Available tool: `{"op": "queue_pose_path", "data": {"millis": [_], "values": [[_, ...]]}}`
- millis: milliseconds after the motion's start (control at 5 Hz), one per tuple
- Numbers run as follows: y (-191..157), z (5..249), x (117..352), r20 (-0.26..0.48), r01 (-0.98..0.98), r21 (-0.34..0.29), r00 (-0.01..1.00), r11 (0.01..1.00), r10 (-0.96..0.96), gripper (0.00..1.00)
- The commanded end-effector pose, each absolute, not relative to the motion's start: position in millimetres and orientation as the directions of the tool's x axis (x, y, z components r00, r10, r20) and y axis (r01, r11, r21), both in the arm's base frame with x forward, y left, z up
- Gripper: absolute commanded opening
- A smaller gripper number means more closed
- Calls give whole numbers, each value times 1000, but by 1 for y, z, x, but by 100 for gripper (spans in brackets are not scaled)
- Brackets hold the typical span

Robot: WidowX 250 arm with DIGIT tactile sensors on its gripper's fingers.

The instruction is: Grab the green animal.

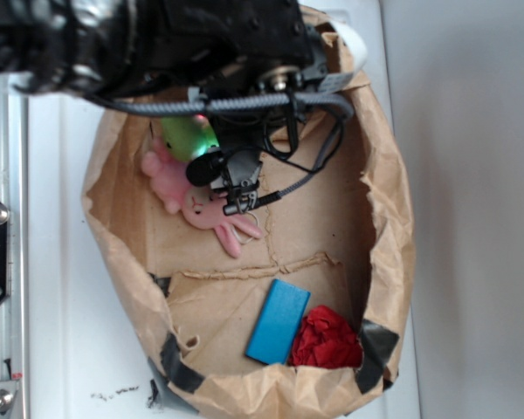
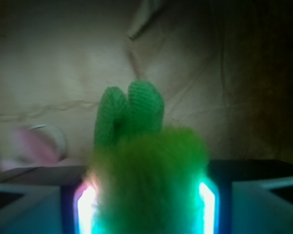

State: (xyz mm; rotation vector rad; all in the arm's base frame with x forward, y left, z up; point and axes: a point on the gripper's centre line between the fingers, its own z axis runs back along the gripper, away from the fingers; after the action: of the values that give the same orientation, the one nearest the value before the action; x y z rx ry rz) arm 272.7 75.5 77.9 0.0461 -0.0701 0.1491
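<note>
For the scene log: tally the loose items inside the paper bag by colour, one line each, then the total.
Green: 1, the green animal, sitting between the fingers of the gripper
Pink: 1, the pink bunny
Blue: 1, the blue block
Red: 1, the red cloth lump
Total: 4, all inside the paper bag

This is looking like a robotics lab bench: a black robot arm (image 1: 157, 35) is hanging over a white tabletop (image 1: 61, 262) beside a bolted metal rail (image 1: 4, 288). A taped brown paper bin (image 1: 380, 253) is sitting there holding toys, like a test setup.
</note>
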Motion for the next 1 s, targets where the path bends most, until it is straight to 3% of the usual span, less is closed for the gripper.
{"op": "queue_pose_path", "data": {"millis": [0,400,800], "values": [[64,157,285,176,-123,-68,975,990,133,0],[52,183,293,223,-98,-92,968,991,116,0],[40,183,298,306,-55,-59,950,997,70,0]]}}
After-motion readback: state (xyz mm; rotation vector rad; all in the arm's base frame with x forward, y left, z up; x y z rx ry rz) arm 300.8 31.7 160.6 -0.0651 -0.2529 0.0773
